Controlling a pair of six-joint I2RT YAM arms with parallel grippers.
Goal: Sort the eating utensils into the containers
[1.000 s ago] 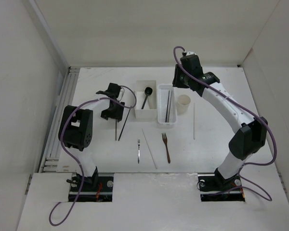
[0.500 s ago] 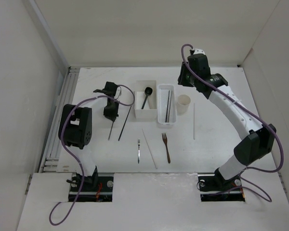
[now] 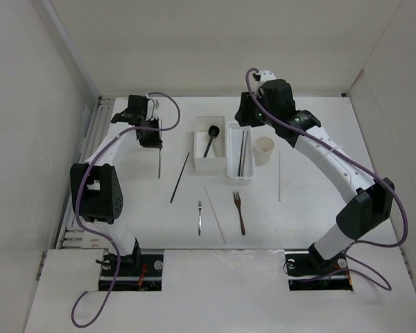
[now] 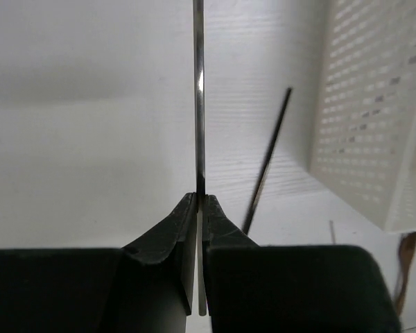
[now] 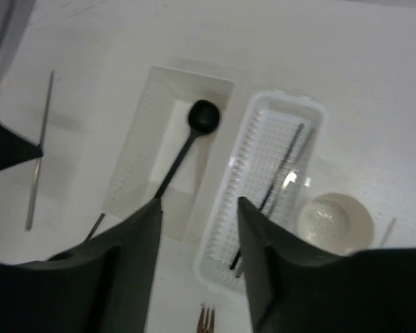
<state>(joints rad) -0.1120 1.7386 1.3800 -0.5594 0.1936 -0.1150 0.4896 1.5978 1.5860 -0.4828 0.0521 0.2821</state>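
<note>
**A:** What is the left gripper point(image 4: 200, 201) doing?

**B:** Its fingers are pressed together on a thin grey metal chopstick point(image 4: 199, 104), pinched near one end. In the wrist view the shaft runs straight out from the tips toward 12 o'clock. From overhead it lies along the 12-to-6 line, free end toward 6, over the left part of the table point(image 3: 312, 208). I cannot tell whether that end touches the surface.

**A:** Where should it go?

**B:** By my judgement, the perforated basket point(image 3: 240, 180), since dark sticks already lie along it. Overhead, it sits between 3 and 4 o'clock from the left gripper. The white box point(image 3: 208, 165) stands between them, with the black spoon point(image 3: 209, 141) inside.

**A:** And the long axes?

**B:** The basket also runs 12 to 6, nearly parallel to the held stick. So the carry looks like a sideways pass over the box toward 3 o'clock, with little twist.

**A:** Is the right gripper point(image 5: 197, 208) not nearer?

**B:** It is; it hovers over the far ends of box and basket. But its fingers are spread with nothing between them, so it may crowd the drop.

**A:** Anything close by?

**B:** A dark chopstick point(image 3: 179, 177) lies on the table at about 5 o'clock from the left gripper, slanted from 1 to 7.
</note>
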